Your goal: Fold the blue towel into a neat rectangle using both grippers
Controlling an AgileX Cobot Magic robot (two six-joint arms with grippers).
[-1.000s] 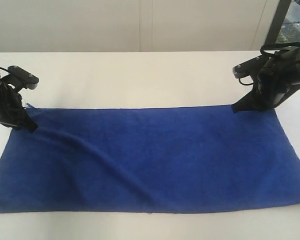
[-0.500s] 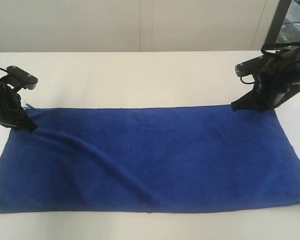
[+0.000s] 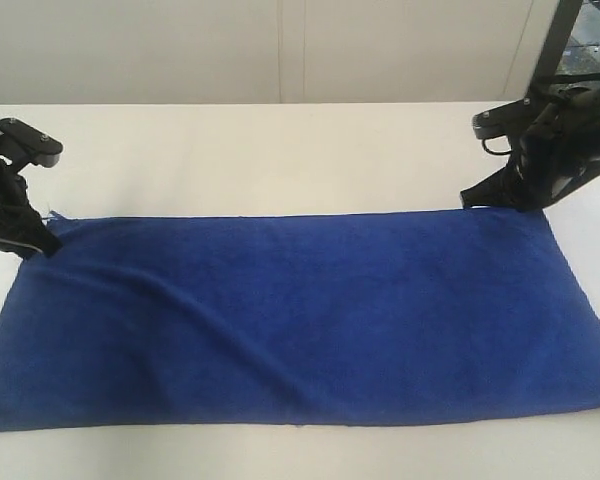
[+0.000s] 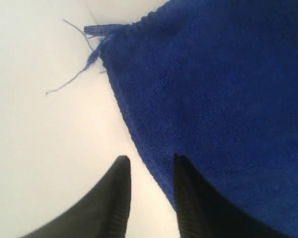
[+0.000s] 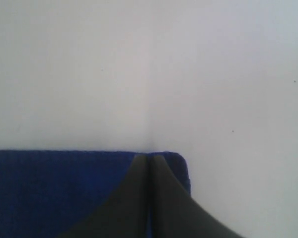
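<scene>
The blue towel [image 3: 300,320] lies spread flat and long on the white table [image 3: 280,150], with a soft crease running across its left half. My left gripper [image 3: 40,250] stands at the towel's far left corner. In the left wrist view this gripper [image 4: 150,161] is open, with the towel's side edge [image 4: 139,144] in the gap and loose threads [image 4: 84,64] at the corner. My right gripper [image 3: 468,200] is at the far right corner. Its jaws [image 5: 149,157] are pressed together on the towel's far edge [image 5: 54,193], close to the rounded corner.
Bare white table runs behind the towel up to a pale wall [image 3: 280,50]. A dark window frame [image 3: 560,40] stands at the back right. The towel's near edge lies close to the table's front.
My left gripper has opened, let go of the far left corner and drawn slightly left. My right gripper has risen a little and stays shut. The towel lies as before.
</scene>
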